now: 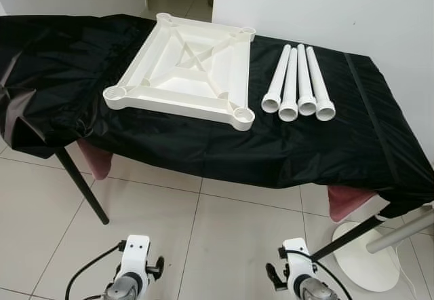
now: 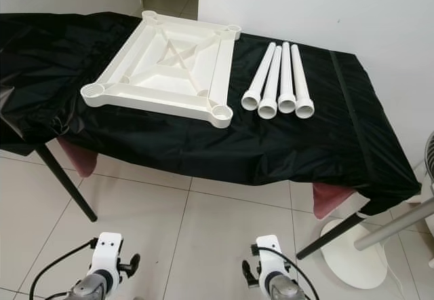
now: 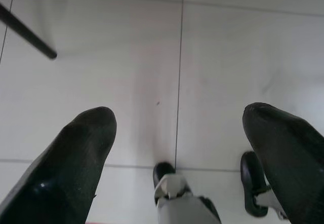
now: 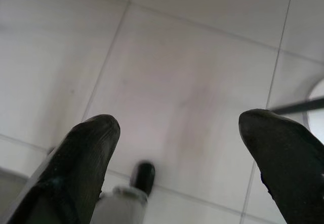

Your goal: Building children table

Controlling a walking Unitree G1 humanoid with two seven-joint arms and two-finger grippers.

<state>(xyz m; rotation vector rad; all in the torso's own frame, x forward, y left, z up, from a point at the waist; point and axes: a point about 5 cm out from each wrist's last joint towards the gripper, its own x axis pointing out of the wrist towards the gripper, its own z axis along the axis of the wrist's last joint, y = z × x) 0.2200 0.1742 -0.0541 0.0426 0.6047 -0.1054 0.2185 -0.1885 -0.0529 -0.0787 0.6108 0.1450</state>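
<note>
Head view: the white tabletop [image 1: 183, 69] lies upside down on the black-draped table [image 1: 203, 144], four legs [image 1: 298, 83] beside it.

Left wrist: the left gripper [image 3: 179, 148] hangs low, fingers spread, over floor tiles [image 3: 126, 46].

Right wrist: the right gripper [image 4: 177, 148] likewise.

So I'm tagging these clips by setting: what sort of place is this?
Probably a room in a home: a pale tiled floor, plain white wall, and a table draped in black cloth holding a white tabletop and four legs.
</note>
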